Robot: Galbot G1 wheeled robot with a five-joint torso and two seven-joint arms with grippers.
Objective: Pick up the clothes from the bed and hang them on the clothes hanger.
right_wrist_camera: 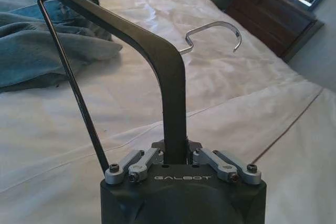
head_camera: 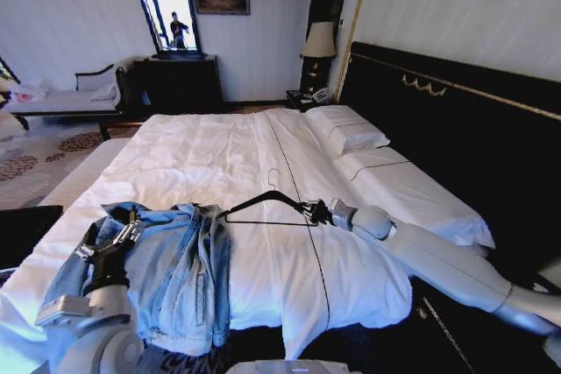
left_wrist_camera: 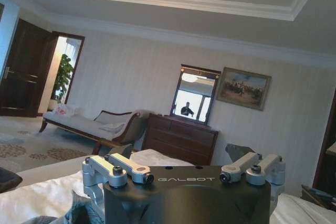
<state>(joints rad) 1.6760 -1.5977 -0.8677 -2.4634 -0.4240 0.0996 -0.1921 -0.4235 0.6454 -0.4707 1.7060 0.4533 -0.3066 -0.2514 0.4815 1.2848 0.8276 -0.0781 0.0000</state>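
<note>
- Two grippers are seen at work over the bed (head_camera: 219,151). At 8 o'clock in the head view, the left gripper (head_camera: 123,236) is set into the clothes (head_camera: 180,269); its fingers are wide open.
- The clothes hanger (head_camera: 267,209) is clamped at its 3 o'clock end by the right gripper (head_camera: 316,212), its long axis running across the bed, its free tip touching the denim at 9 o'clock.

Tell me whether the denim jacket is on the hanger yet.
Not yet. The jacket lies crumpled on the bed; the right gripper holds the bare hanger beside it, the left gripper at the jacket.
</note>
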